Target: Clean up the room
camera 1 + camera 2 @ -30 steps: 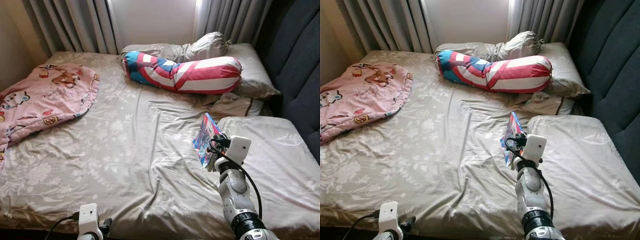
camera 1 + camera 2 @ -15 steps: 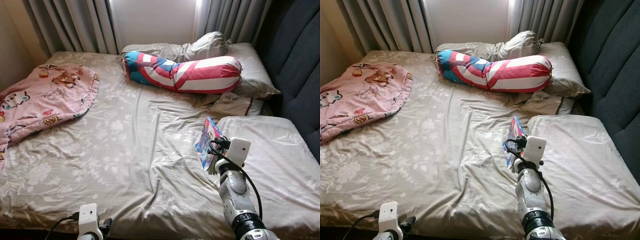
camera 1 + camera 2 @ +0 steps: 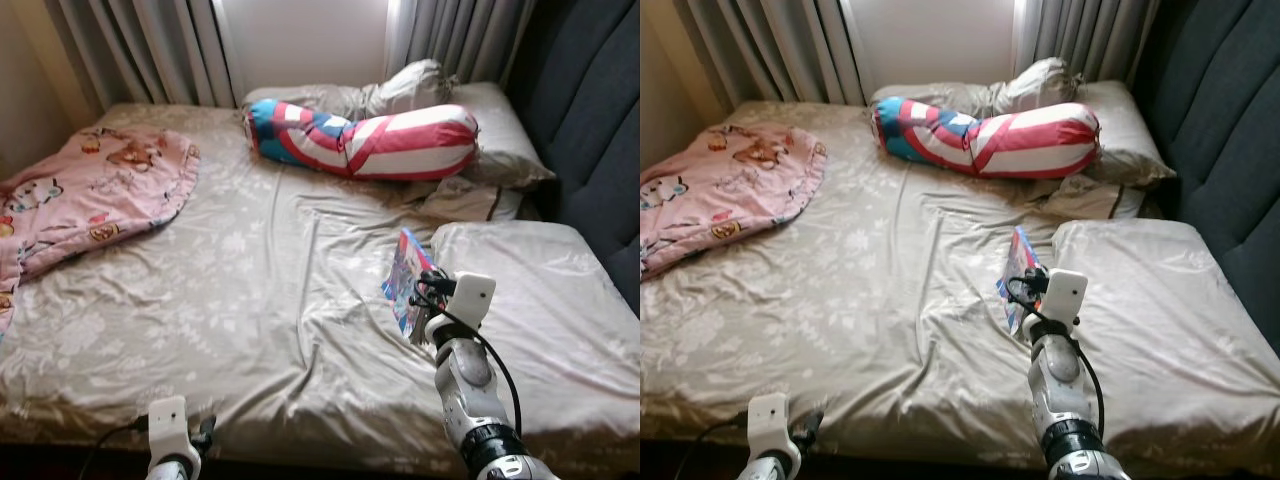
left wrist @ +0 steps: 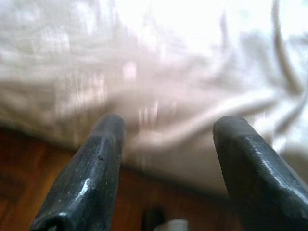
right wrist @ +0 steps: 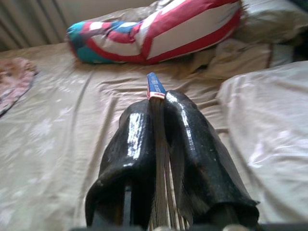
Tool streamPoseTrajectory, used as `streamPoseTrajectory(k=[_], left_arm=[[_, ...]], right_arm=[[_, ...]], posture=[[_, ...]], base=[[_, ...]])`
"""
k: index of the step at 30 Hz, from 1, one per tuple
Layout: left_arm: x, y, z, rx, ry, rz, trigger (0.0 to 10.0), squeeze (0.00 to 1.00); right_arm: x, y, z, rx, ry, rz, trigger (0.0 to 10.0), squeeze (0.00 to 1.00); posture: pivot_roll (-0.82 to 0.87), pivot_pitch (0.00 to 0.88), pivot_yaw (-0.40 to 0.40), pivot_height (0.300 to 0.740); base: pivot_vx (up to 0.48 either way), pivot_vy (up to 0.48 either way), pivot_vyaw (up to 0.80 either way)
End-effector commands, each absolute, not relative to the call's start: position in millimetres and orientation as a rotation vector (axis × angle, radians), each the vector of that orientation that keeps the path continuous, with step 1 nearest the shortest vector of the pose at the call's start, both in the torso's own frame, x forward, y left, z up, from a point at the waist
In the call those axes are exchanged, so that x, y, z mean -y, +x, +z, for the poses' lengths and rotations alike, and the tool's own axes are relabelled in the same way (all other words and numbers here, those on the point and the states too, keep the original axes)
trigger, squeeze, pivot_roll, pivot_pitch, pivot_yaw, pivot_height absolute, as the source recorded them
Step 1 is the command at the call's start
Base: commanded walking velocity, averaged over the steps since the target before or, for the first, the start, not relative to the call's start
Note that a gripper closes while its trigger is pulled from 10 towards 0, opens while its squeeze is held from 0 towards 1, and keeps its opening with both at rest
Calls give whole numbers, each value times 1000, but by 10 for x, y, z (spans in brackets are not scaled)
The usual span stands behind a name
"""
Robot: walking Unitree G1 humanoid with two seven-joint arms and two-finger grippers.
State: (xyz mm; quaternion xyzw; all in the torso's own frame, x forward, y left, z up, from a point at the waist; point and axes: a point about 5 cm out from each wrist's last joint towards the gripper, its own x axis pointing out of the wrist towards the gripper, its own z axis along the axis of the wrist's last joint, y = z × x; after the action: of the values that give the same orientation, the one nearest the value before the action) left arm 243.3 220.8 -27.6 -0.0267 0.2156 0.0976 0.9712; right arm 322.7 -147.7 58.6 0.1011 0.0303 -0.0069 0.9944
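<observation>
My right gripper point(image 3: 418, 303) is shut on a thin colourful book point(image 3: 404, 276), holding it on edge above the beige bed sheet point(image 3: 250, 290), just left of a beige pillow point(image 3: 530, 290). In the right wrist view the book's spine point(image 5: 155, 86) sticks out between the two black fingers point(image 5: 187, 139). My left gripper point(image 4: 168, 159) hangs low at the bed's near edge, open with nothing between its fingers, and its wrist point(image 3: 168, 425) appears at the bottom of the left eye view.
A red, white and blue bolster point(image 3: 365, 140) lies across the head of the bed with grey pillows point(image 3: 500, 130) behind it. A pink cartoon blanket point(image 3: 85, 195) is bunched at the left. Grey curtains point(image 3: 140, 45) hang behind; a dark padded headboard point(image 3: 600, 130) stands at the right.
The camera has pulled back a little, so more of the bed's near edge shows. The right gripper still holds the book, which has barely moved.
</observation>
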Motion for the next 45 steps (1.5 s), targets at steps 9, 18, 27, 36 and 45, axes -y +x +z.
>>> streamPoseTrajectory(k=[9,18,27,36,45], left_arm=[[-2142,2877,287,-115,-13,99,10000,0],[-2100,2888,359,-76,-39,86,10000,0],[-2092,2909,410,-50,-50,83,10000,0],[-2075,2912,426,-48,-57,77,10000,0],[-2065,2910,425,-54,-55,68,10000,0]], right_arm=[[1381,3269,696,-8,206,48,10000,0],[1395,3256,694,4,203,41,10000,0],[1398,3257,692,3,210,39,10000,0],[1380,3256,704,14,214,52,10000,0],[1368,3257,702,13,216,61,10000,0]], posture=[[-58,49,-25,671],[-59,51,-25,651],[-57,49,-27,651],[-57,45,-28,651],[-55,40,-28,651]], base=[[0,0,0],[0,0,0],[0,0,0],[0,0,0],[0,0,0]])
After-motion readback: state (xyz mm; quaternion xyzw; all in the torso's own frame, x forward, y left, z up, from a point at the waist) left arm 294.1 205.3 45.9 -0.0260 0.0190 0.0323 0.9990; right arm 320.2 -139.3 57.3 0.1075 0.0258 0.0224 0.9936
